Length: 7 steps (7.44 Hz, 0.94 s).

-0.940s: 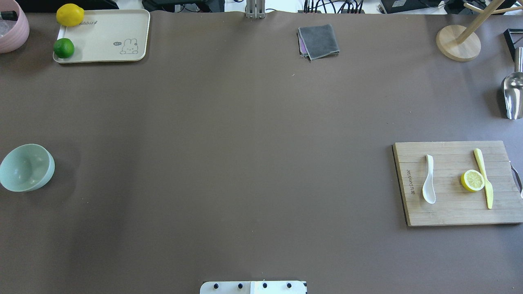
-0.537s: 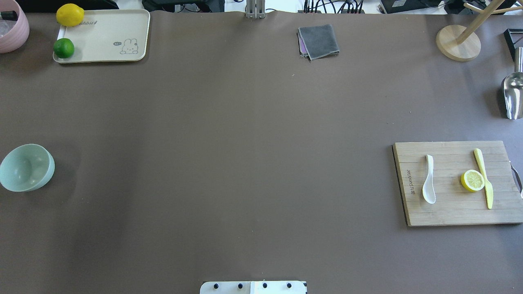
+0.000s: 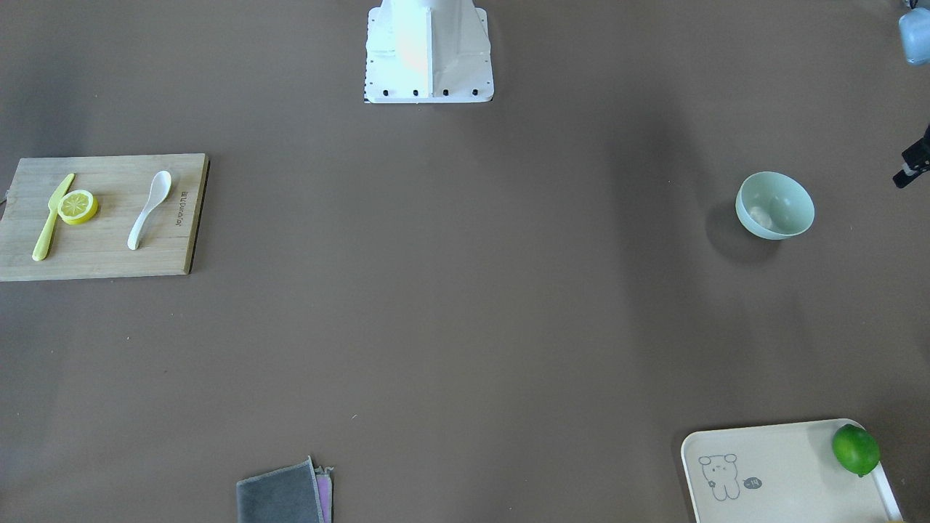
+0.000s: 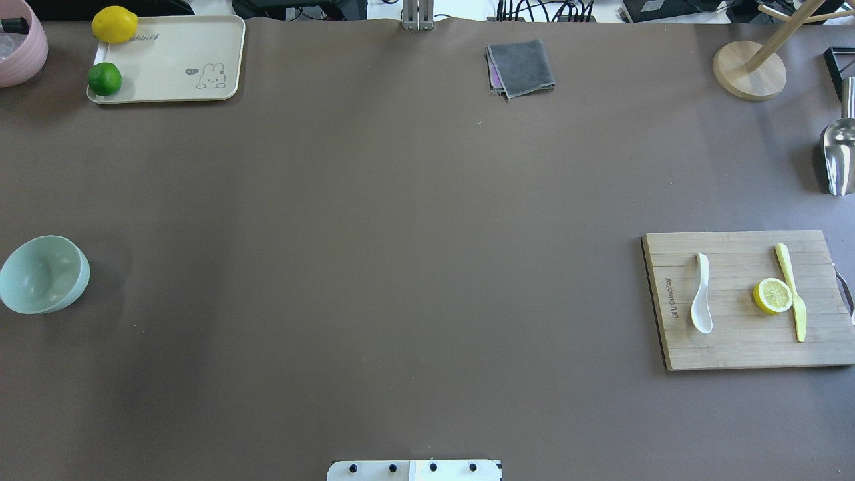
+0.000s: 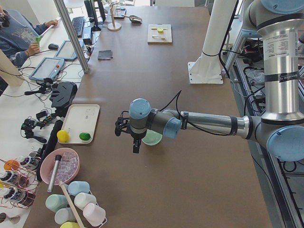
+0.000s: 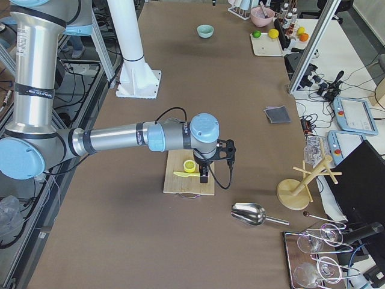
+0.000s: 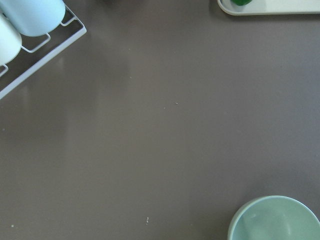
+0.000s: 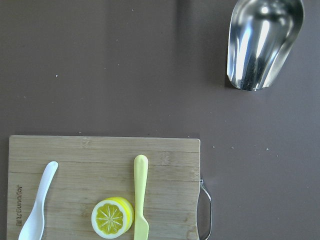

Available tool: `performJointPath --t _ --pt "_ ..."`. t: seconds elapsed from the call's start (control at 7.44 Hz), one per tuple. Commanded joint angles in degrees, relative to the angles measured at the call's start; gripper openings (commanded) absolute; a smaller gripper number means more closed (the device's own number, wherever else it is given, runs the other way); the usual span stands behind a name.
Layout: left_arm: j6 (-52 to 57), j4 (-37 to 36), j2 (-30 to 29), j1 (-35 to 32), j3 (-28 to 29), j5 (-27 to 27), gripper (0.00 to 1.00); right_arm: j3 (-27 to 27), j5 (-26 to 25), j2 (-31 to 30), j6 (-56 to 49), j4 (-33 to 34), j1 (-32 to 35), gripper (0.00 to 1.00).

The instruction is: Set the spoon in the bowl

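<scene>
The spoon [image 4: 701, 294] is lying on the cutting board [image 4: 735, 347] at three o'clock, the bowl [image 4: 41, 274] sitting well apart at nine (likely demanding a hand-over). The right gripper [image 6: 204, 174] is hovering above the board, the left gripper [image 5: 136, 146] by the bowl; both are spread wide.

A glossy white spoon [image 4: 701, 295] lies flat on a wooden cutting board [image 4: 735, 351]. A mint-green bowl [image 4: 43, 274] sits mouth-up, well apart.

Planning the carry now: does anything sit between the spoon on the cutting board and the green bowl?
Nothing visible does. In the overhead view only bare table lies between the spoon on the cutting board and the bowl. The lemon half and knife lie on the spoon's other side, away from the bowl.
</scene>
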<state>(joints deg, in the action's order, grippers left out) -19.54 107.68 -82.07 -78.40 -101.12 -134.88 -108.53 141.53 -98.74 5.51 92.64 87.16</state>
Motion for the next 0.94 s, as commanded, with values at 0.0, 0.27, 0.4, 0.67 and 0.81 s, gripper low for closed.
performJointPath --t 0.0,0.27,0.4,0.67,0.81 --pt "-5.5 2.8 -0.5 7.2 0.7 2.0 0.97 -0.2 0.0 0.3 0.1 0.0 -2.4 1.00" --pt "-6.1 9.8 -0.5 9.3 5.6 2.0 0.95 -0.9 -0.2 0.8 1.0 -0.1 -5.4 1.00" --pt "-7.4 12.4 -0.5 9.9 7.7 2.1 0.90 -1.4 -0.3 1.0 1.5 0.0 -6.4 1.00" --pt "-7.4 14.8 -0.6 11.9 8.9 2.1 0.85 -2.1 -0.2 1.1 1.4 -0.1 -7.5 1.00" --pt "-7.4 14.8 -0.6 13.5 8.9 3.3 0.82 -2.3 -0.3 1.0 1.4 -0.1 -7.7 1.00"
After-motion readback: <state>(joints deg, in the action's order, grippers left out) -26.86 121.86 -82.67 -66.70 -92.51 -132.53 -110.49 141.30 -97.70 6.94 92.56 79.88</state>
